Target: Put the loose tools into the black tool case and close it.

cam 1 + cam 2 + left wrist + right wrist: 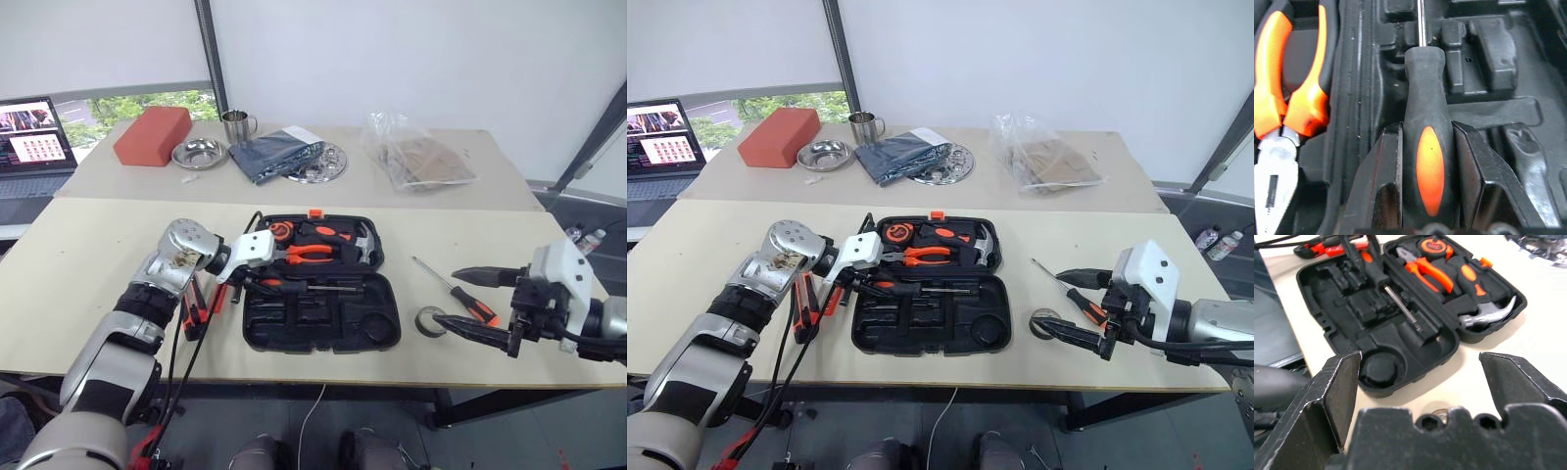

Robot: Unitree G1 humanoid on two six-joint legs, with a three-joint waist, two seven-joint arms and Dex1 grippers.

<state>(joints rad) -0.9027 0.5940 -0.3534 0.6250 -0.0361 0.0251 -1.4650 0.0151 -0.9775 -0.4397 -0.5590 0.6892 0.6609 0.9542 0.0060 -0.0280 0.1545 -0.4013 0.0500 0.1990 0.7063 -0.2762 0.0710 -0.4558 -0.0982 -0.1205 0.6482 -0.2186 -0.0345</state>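
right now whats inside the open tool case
Pliers, a hammer and a tape measure sit in the tool case; the left gripper holds a screwdriver over it. Its forward slots look empty.

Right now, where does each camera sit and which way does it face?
Left eye, right eye: head stereo pair, looking forward and down at the black tool case; both arms show.
Left wrist: along the left gripper, shut on a screwdriver over the case slots, beside the pliers.
Right wrist: along the open right gripper, facing the case.
Shared: both wrist views show the pliers and screwdriver.
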